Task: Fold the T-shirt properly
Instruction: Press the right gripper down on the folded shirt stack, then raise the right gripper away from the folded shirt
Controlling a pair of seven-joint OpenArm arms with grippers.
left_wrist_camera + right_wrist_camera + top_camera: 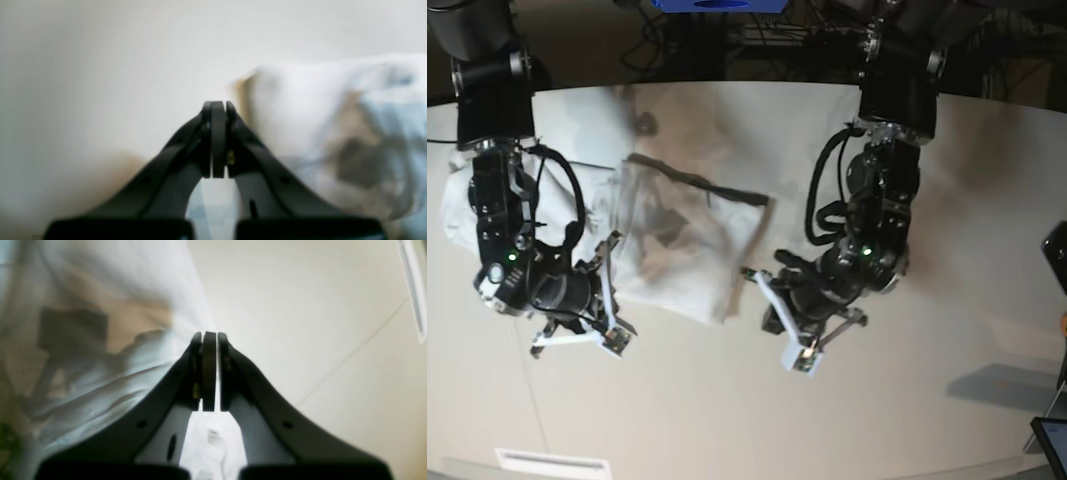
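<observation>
The white T-shirt point(687, 250) lies on the left half of the table, and a rumpled, shadowed part of it spans the gap between the two arms. My left gripper point(802, 358) is at the shirt's right side. In the left wrist view this gripper point(218, 104) is shut, the blurred T-shirt point(300, 110) lies just right of the tips, and the pale table shows between the fingers. My right gripper point(615, 342) is near the middle of the shirt's front edge. In the right wrist view it point(209, 334) is shut on the T-shirt point(133, 380), which spreads out to the left.
The off-white table point(927, 400) has a thin seam point(350, 353) running under the right gripper. A white strip point(552, 463) lies near the front edge. Dark objects point(1057, 260) sit at the right edge. Cables point(727, 40) run behind the table.
</observation>
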